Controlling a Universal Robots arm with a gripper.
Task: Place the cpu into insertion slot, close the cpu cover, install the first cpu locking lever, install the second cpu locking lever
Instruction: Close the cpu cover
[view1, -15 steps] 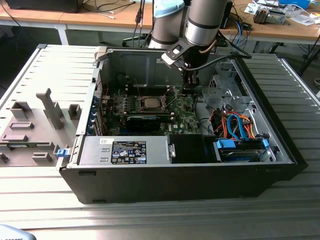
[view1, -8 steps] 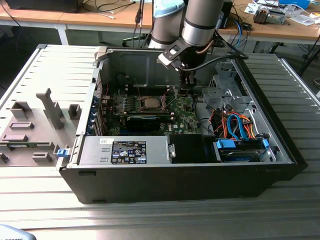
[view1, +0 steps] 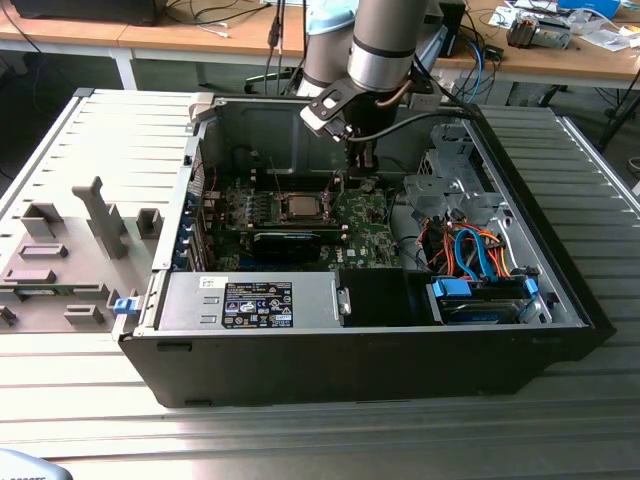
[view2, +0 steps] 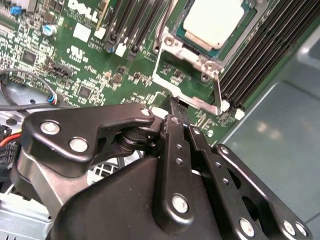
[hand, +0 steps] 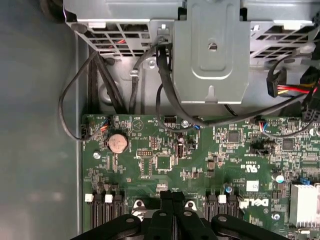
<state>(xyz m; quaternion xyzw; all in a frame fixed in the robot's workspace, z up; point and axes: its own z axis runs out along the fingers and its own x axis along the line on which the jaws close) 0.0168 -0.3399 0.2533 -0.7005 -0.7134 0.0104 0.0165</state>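
The cpu (view2: 212, 22) is a small flat square with a pale silvery top. It lies level, seated in the insertion slot (view2: 172, 42), and the slot's silvery metal rim shows around its edges. Both sit just beyond the tips of my gripper (view2: 172, 107). The cpu cover (view2: 200, 104), a thin silvery frame with a square window, is swung open off the chip. It stands between my fingertips and the slot, with green board showing through its window. Its nearest edge is right at my tips; I cannot tell whether it touches them.
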